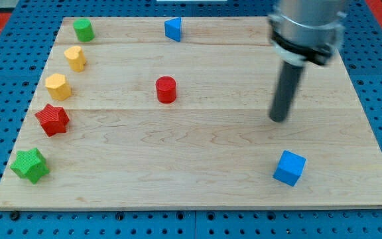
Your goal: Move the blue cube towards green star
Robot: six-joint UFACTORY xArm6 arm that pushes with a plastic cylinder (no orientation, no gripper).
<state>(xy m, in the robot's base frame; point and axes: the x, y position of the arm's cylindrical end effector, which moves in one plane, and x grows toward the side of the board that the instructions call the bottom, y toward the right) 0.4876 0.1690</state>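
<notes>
At the near right of the wooden board [197,192] the blue cube [289,167] lies nearer than my tip [280,120], a bare rod holding nothing, while the green star [30,164] sits far to the left.

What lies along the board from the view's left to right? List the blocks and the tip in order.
green star → red star → orange hexagon → yellow heart → green cylinder → red cylinder → blue triangle → my tip → blue cube
</notes>
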